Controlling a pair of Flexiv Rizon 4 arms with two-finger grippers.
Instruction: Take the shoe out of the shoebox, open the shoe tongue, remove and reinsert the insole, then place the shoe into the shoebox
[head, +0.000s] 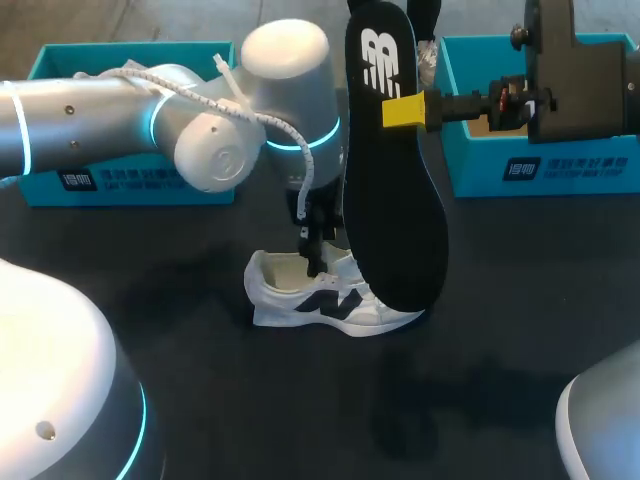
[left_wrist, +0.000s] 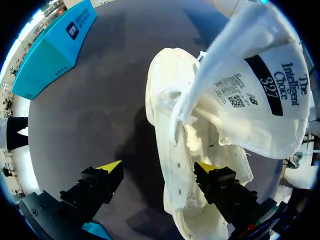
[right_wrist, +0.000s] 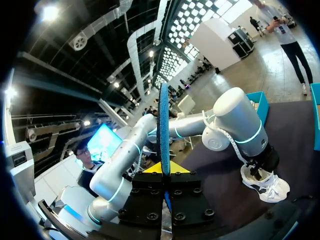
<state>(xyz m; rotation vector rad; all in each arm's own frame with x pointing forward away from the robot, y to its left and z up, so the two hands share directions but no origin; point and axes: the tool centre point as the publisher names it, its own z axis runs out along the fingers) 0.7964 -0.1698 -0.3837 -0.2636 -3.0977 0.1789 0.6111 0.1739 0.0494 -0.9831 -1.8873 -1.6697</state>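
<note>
Head view: white shoe (head: 330, 300) sits on dark table (head: 500, 350), out of box. Left shoebox (head: 130, 180) and right shoebox (head: 560, 170) stand behind it. Left gripper (head: 315, 245) is down at shoe mouth. Left wrist view: fingers spread wide, one inside shoe, one outside, not squeezing. Tongue (left_wrist: 255, 85) flipped up. Right gripper (head: 405, 110) pinches black insole (head: 395, 200) tight, holds it up on end above shoe toe.
</note>
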